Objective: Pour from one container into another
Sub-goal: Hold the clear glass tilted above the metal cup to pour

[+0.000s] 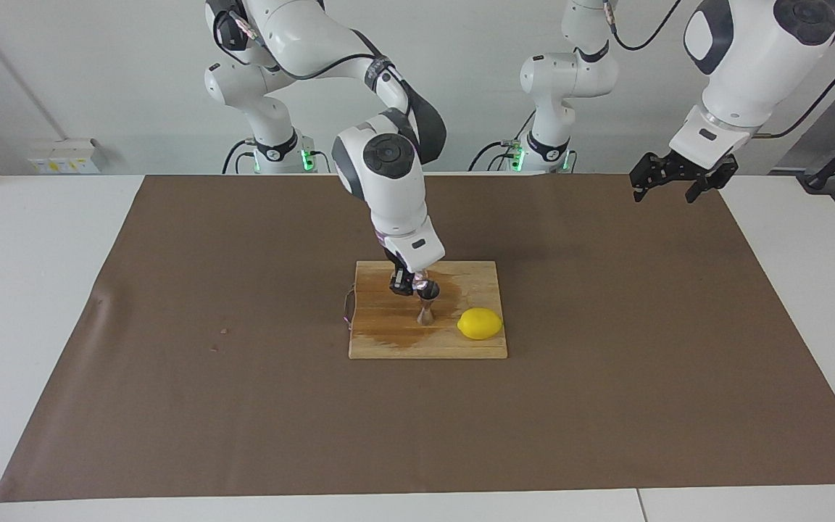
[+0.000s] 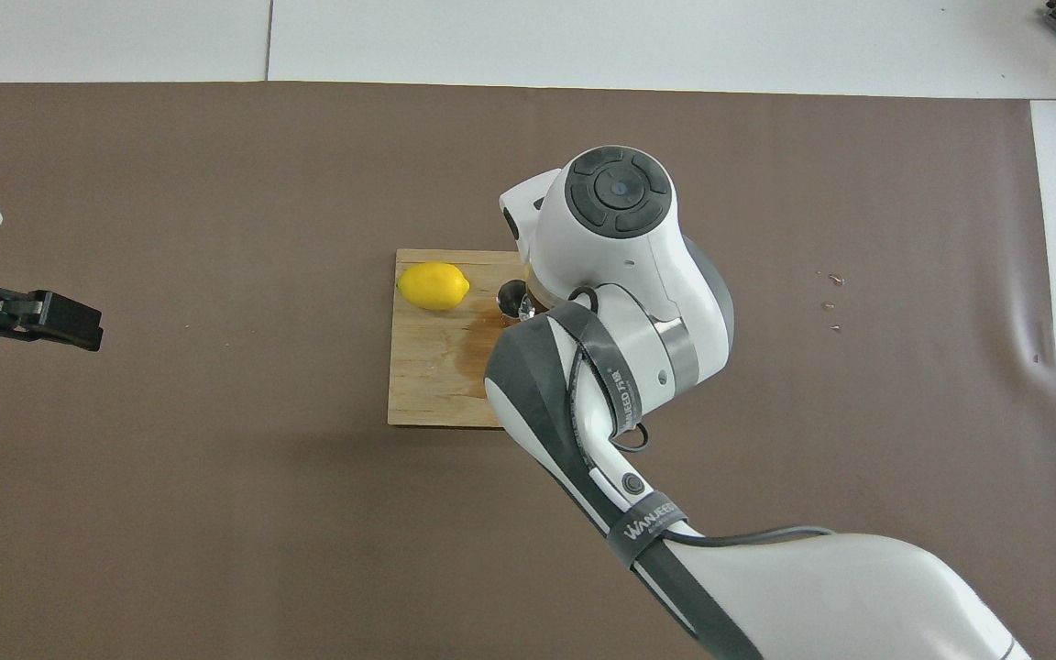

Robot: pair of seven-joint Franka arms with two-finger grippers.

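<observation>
A steel jigger point(image 1: 427, 310) point(image 2: 511, 297) stands upright on the wooden cutting board point(image 1: 388, 341) point(image 2: 432, 385). My right gripper point(image 1: 412, 281) hangs just above the jigger's mouth, shut on the tiny clear glass cup point(image 1: 422, 276), which is tipped toward the jigger. In the overhead view the right arm's wrist hides the cup and the gripper. My left gripper point(image 1: 677, 181) point(image 2: 51, 319) waits open in the air over the mat's edge at the left arm's end, holding nothing.
A yellow lemon point(image 1: 480, 323) point(image 2: 434, 285) lies on the board beside the jigger, toward the left arm's end. A dark wet stain point(image 1: 396, 335) spreads over the board around the jigger. A brown mat point(image 1: 243, 406) covers the table.
</observation>
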